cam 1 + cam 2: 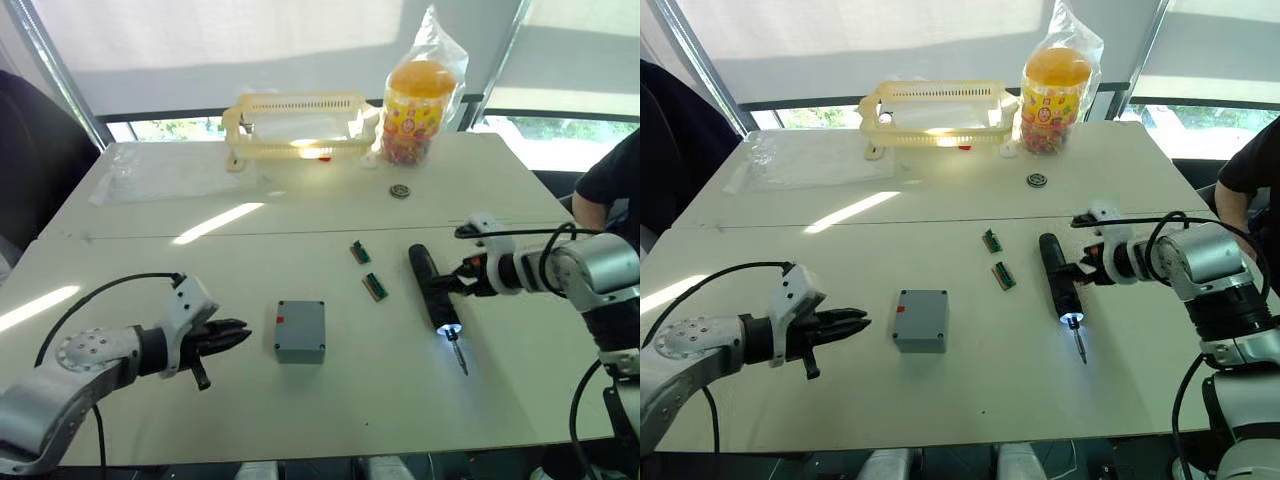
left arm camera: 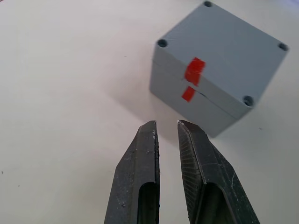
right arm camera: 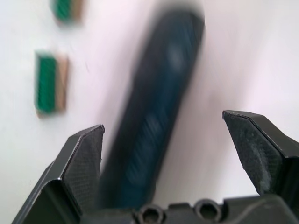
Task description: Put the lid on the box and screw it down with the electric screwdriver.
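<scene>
Box [image 1: 300,330] sits on the white bench [image 1: 330,420] near centre, lid [image 2: 229,51] already seated on top, red mark facing the left claw [image 1: 236,336]. Left claw lies just beside the box, not touching, fingers [image 2: 140,172] nearly together with a narrow gap, holding nothing. Electric screwdriver [image 1: 432,290] lies flat on the bench to the box's right, tip light on, bit pointing toward the near edge. Right claw [image 3: 175,140] spread wide, straddling the screwdriver's body. Two green circuit boards [image 1: 368,270] lie between box and screwdriver.
</scene>
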{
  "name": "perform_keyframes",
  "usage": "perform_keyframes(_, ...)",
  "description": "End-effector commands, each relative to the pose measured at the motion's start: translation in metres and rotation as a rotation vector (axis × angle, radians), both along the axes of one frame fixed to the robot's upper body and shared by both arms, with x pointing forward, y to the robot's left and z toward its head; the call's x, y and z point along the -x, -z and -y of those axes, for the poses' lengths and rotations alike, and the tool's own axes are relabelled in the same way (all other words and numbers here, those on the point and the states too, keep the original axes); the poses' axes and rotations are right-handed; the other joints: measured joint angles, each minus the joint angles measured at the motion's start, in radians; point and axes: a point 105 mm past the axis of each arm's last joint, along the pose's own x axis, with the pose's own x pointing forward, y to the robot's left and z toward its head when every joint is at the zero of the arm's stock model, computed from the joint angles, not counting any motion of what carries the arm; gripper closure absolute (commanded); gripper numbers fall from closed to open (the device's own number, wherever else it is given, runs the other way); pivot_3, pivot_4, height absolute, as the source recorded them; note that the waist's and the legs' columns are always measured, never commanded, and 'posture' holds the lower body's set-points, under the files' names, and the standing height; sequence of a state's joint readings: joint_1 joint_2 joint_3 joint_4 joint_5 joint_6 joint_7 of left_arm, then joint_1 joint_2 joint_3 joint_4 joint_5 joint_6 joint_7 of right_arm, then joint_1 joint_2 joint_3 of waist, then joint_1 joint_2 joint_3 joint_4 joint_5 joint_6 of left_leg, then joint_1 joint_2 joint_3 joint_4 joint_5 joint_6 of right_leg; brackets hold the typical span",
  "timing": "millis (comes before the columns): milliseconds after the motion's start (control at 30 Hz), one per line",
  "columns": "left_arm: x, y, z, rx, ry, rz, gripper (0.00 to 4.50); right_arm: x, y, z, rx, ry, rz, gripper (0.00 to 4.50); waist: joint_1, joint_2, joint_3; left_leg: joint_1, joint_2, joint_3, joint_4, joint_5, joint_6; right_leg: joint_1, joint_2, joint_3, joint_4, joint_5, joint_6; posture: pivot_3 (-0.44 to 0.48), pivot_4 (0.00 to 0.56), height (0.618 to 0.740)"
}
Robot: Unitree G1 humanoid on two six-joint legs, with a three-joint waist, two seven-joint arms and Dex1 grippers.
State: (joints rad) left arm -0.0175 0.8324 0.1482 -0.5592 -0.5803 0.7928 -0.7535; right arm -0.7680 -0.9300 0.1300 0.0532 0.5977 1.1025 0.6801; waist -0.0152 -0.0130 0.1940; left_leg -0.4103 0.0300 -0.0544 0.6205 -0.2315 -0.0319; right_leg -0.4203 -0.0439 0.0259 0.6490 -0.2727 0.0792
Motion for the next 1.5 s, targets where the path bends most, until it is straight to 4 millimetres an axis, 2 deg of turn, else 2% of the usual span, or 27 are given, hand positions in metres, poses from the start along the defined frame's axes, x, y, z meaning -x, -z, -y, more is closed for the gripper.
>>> perform_keyframes(33, -0.006, -0.001, 0.003, 0.008, -0.001, 0.036, 3.83, 0.035, -0.037, -0.046, -0.114, -0.323, 0.163, 0.06, 0.001, 0.0, 0.0, 0.0, 0.0, -0.001, 0.0, 0.0, 0.0, 0.0, 0.001, 0.0, 0.0, 0.0, 0.001, 0.0, 0.15, 0.74)
perform_keyframes(100, -0.012, 0.004, 0.006, 0.015, -0.006, 0.037, 3.83, 0.076, -0.019, -0.08, -0.184, -0.523, 0.114, 0.06, 0.005, -0.002, -0.001, 0.0, 0.001, -0.003, -0.001, 0.0, 0.0, 0.001, 0.002, -0.002, 0.001, 0.001, 0.001, 0.0, 0.15, 0.74)
perform_keyframes(167, -0.016, 0.007, 0.009, 0.022, -0.006, 0.04, 3.83, 0.098, -0.006, -0.095, -0.216, -0.606, 0.083, 0.06, 0.005, -0.002, -0.001, 0.002, 0.001, -0.005, -0.003, 0.0, 0.0, 0.002, 0.002, -0.003, 0.001, 0.0, 0.001, 0.0, 0.15, 0.74)
perform_keyframes(300, -0.024, 0.01, 0.017, 0.025, 0.016, 0.042, 3.83, 0.122, 0.023, -0.114, -0.24, -0.673, 0.033, 0.06, 0.004, -0.001, -0.001, 0.001, 0.0, -0.003, -0.001, 0.001, -0.002, 0.002, 0.0, -0.002, 0.001, 0.0, 0.001, 0.0, 0.15, 0.74)
perform_keyframes(433, -0.029, 0.015, 0.028, 0.01, 0.057, 0.039, 3.83, 0.134, 0.052, -0.129, -0.23, -0.699, -0.015, 0.06, 0.003, -0.002, -0.001, 0.003, 0.0, -0.003, 0.004, 0.001, -0.002, 0.006, 0.0, -0.002, 0.0, -0.001, -0.003, 0.0, 0.15, 0.74)
perform_keyframes(533, -0.031, 0.018, 0.033, -0.001, 0.077, 0.042, 3.83, 0.136, 0.063, -0.133, -0.229, -0.698, -0.042, 0.06, 0.002, -0.001, -0.001, 0.003, 0.0, -0.003, 0.004, 0.001, -0.002, 0.007, 0.0, -0.002, 0.0, -0.001, -0.002, 0.0, 0.15, 0.74)
perform_keyframes(667, -0.033, 0.02, 0.037, 0.0, 0.088, 0.04, 3.83, 0.128, 0.077, -0.137, -0.186, -0.679, -0.043, 0.06, 0.002, -0.002, -0.001, 0.003, 0.0, -0.004, 0.004, 0.001, -0.002, 0.007, 0.001, -0.002, 0.001, 0.0, 0.0, 0.0, 0.15, 0.74)
perform_keyframes(800, -0.037, 0.025, 0.038, -0.013, 0.09, 0.038, 3.83, 0.118, 0.082, -0.147, -0.186, -0.67, -0.034, 0.06, 0.003, -0.001, -0.001, 0.002, 0.0, -0.004, 0.005, 0.001, -0.002, 0.007, 0.001, -0.002, 0.001, 0.0, 0.0, 0.0, 0.15, 0.74)
perform_keyframes(933, -0.044, 0.027, 0.038, -0.015, 0.077, 0.052, 3.83, 0.119, 0.084, -0.154, -0.196, -0.681, -0.04, 0.06, 0.004, -0.002, -0.001, 0.002, 0.0, -0.004, 0.006, 0.001, -0.002, 0.007, 0.0, -0.003, 0.001, 0.0, 0.0, 0.0, 0.15, 0.74)
perform_keyframes(1333, -0.078, 0.022, 0.055, 0.018, 0.039, 0.157, 3.83, 0.129, 0.082, -0.175, -0.313, -0.674, -0.09, 0.06, 0.003, -0.001, -0.001, 0.002, 0.0, -0.005, 0.008, 0.001, -0.002, 0.008, 0.001, -0.003, 0.002, 0.002, 0.003, 0.0, 0.15, 0.74)
perform_keyframes(1433, -0.088, 0.022, 0.049, -0.009, 0.001, 0.187, 3.83, 0.128, 0.081, -0.177, -0.315, -0.656, -0.082, 0.06, 0.003, -0.001, -0.001, 0.003, 0.0, -0.006, 0.008, 0.001, -0.002, 0.008, 0.001, -0.003, 0.003, 0.002, 0.003, 0.0, 0.15, 0.74)
perform_keyframes(1500, -0.093, 0.021, 0.039, -0.038, -0.04, 0.207, 3.83, 0.126, 0.077, -0.171, -0.31, -0.634, -0.06, 0.06, 0.003, -0.001, -0.001, 0.003, 0.0, -0.005, 0.008, 0.001, -0.002, 0.008, 0.001, -0.003, 0.003, 0.002, 0.003, 0.0, 0.15, 0.74)
